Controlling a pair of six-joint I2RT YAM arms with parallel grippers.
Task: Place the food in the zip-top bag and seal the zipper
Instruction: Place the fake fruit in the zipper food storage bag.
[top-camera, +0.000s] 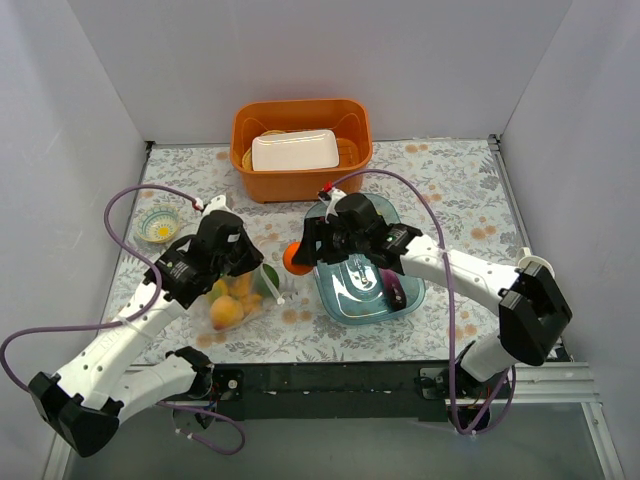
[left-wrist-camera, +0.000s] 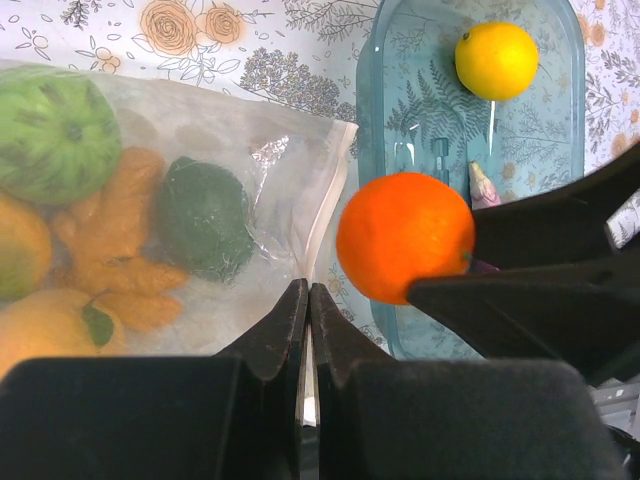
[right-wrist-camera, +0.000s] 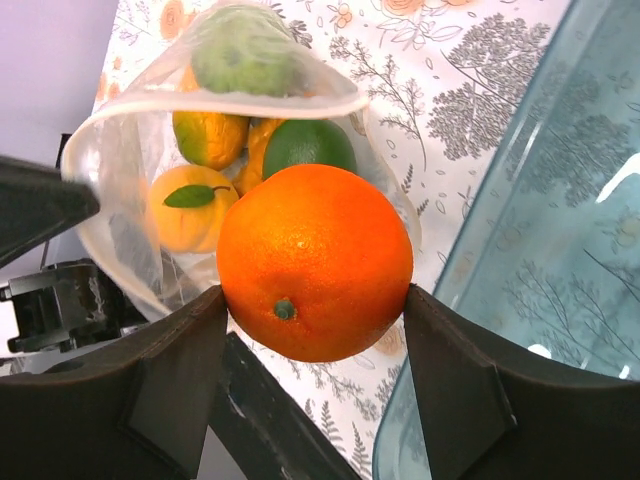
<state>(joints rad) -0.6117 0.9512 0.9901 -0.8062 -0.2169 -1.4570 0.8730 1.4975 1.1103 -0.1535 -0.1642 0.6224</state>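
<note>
The clear zip-top bag (top-camera: 232, 302) lies at the left front with its mouth held open toward the blue tray. It holds green, yellow and orange toy fruits (right-wrist-camera: 210, 135). Its whitish zipper strip (right-wrist-camera: 250, 100) rims the mouth. My left gripper (left-wrist-camera: 308, 297) is shut on the bag's mouth edge (left-wrist-camera: 328, 195); it also shows in the top view (top-camera: 258, 268). My right gripper (right-wrist-camera: 315, 305) is shut on an orange (right-wrist-camera: 315, 260), held just in front of the bag mouth (top-camera: 296, 258). A yellow citrus (left-wrist-camera: 497, 60) and a purple eggplant (top-camera: 396, 291) lie in the blue tray.
The clear blue rigid tray (top-camera: 345, 300) sits right of the bag. An orange basket (top-camera: 300, 180) with a white tray (top-camera: 294, 150) stands at the back. A small bowl (top-camera: 158, 223) is at the far left. White walls enclose the table.
</note>
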